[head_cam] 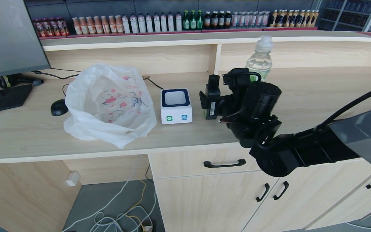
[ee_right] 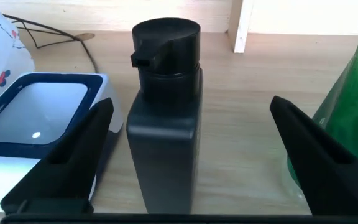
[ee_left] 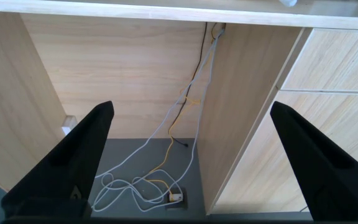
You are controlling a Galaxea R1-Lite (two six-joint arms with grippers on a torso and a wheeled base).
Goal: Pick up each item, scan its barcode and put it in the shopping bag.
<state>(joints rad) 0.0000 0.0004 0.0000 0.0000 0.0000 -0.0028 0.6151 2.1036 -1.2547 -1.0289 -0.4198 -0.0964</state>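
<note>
Right tool point(ee_right: 191, 109) spread around one black bottle point(ee_right: 165, 124), one scanner point(ee_right: 36, 118) beside, head view adds one shopping bag point(head_cam: 108, 103) — left tool point(ee_left: 192, 109) spread, cables point(ee_left: 148, 180) beyond.

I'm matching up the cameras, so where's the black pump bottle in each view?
Head view: black pump bottle on the counter, just right of the white scanner.
Left wrist view: aimed under the counter at floor cables.
Right wrist view: centre, between the open jaws of the right gripper.
Shared landmark: the scanner, beside the bottle.
</note>
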